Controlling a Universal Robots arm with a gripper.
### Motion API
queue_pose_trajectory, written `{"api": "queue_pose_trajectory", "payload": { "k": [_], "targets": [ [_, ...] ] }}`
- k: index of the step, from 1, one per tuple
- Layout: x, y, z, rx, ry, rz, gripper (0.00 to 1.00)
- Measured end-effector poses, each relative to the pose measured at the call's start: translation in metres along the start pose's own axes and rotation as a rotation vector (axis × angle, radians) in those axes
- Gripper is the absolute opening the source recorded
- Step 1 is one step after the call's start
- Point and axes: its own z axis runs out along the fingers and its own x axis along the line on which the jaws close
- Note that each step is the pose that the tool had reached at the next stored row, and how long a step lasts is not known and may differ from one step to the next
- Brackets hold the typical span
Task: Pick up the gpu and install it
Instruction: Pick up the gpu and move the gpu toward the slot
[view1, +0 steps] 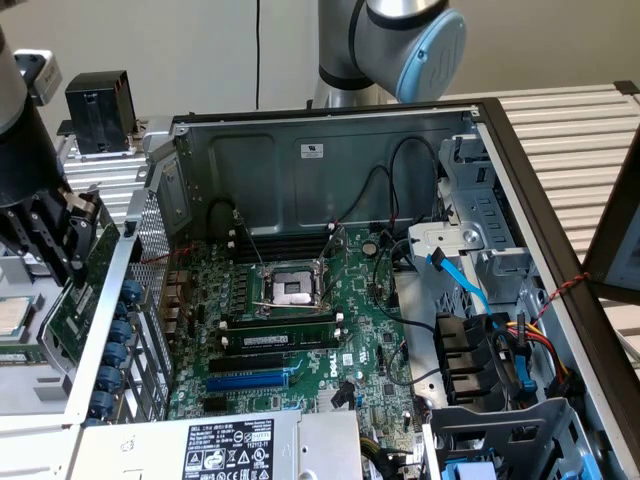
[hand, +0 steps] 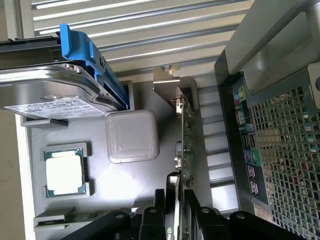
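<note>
gpu (view1: 85, 285) is held in the gripper (view1: 72, 245) just outside the case (view1: 330, 170), by its wall on the exterior view's left, tilted. Gripper is pinched on the board. In the wrist view the card is seen edge-on, silver bracket (hand: 167, 87) at the end away from the gripper. Judged light and stiff but fragile, so it is best gripped on bare board edges, with the fan and contacts avoided. Motherboard (view1: 370, 330) inside the case is not yet reached.
</note>
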Motion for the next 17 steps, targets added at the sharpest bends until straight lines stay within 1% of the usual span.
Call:
{"api": "queue_pose_trajectory", "payload": {
  "k": [1, 3, 6, 7, 9, 11, 12, 13, 14, 15, 16, 17],
  "targets": [
    [-0.0001, 0.0, 0.0, 0.006, -0.0006, 0.0, 0.29],
    [-0.0002, 0.0, 0.0, 0.0209, -0.0019, 0.0, 0.29],
    [-0.0007, 0.0001, 0.0, 0.048, -0.0066, -0.001, 0.29],
    [-0.0011, 0.0002, 0.0, 0.0533, -0.0076, -0.002, 0.29],
    [-0.0011, 0.0002, 0.0, 0.06, -0.0087, -0.004, 0.29],
    [-0.0012, 0.0002, -0.0002, 0.0653, -0.0094, -0.006, 0.29],
    [-0.0012, 0.0, -0.0004, 0.0673, -0.0095, -0.007, 0.31],
    [-0.0012, -0.0001, -0.0004, 0.0686, -0.0097, -0.008, 0.31],
    [-0.0013, -0.0003, -0.0005, 0.0694, -0.0097, -0.01, 0.37],
    [-0.0014, -0.0003, -0.0005, 0.07, -0.0098, -0.011, 0.37],
    [-0.0015, -0.0003, -0.0004, 0.0707, -0.0105, -0.013, 0.43],
    [-0.0016, -0.0004, -0.0003, 0.0727, -0.0134, -0.014, 0.43]
  ]
}}
